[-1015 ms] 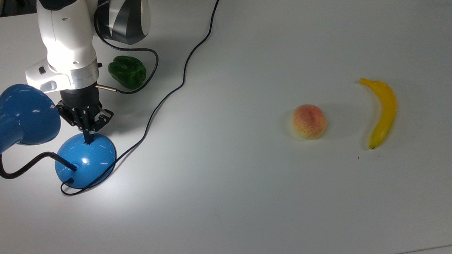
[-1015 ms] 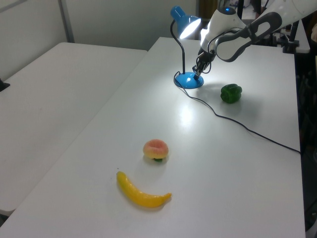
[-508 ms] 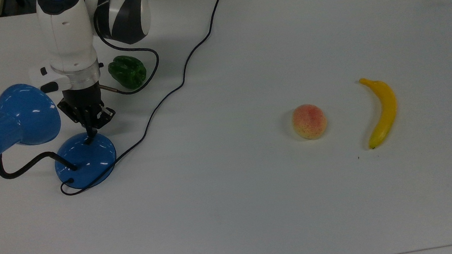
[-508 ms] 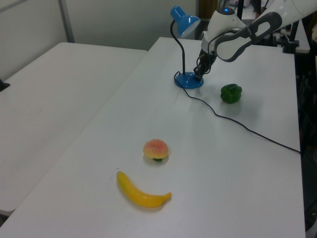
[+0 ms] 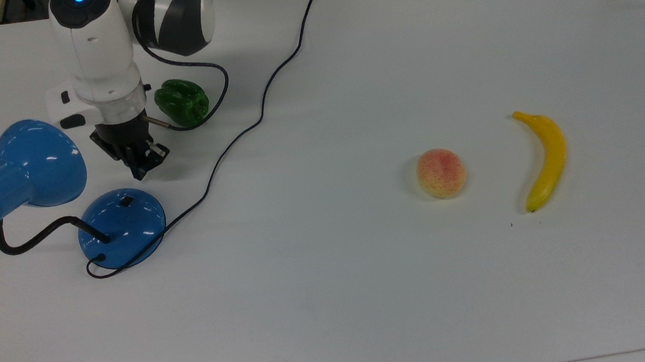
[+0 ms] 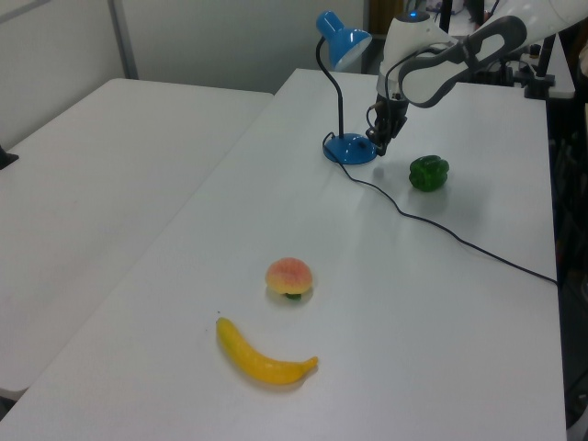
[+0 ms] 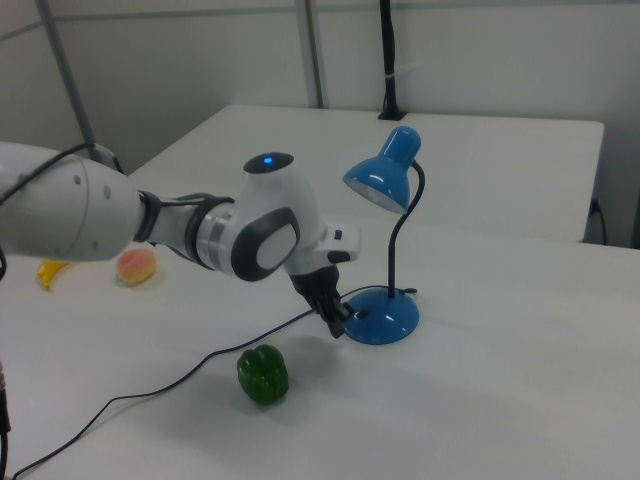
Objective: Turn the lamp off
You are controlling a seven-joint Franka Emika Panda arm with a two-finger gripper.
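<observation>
The white bench (image 5: 369,295) carries everything; the robot arm (image 5: 94,55) reaches in at the top view's upper left; beside it the lamp (image 5: 31,167) stands near the top view's left edge, its blue shade over the bench and its domed base (image 5: 123,230) just below the jaws (image 5: 140,163). A second ago the bench around the base was washed in bright light and the jaws' tip pressed on the small black switch (image 5: 126,201); now the glow is gone and the shade looks dark in the right view, so the lamp seems to be off and the task looks done. The jaws have lifted clear of the switch toward the green pepper (image 5: 182,103); they appear clenched together, grasping nothing. A banana (image 5: 545,156) and a peach (image 5: 442,172) lie well apart from the lamp, untouched.
</observation>
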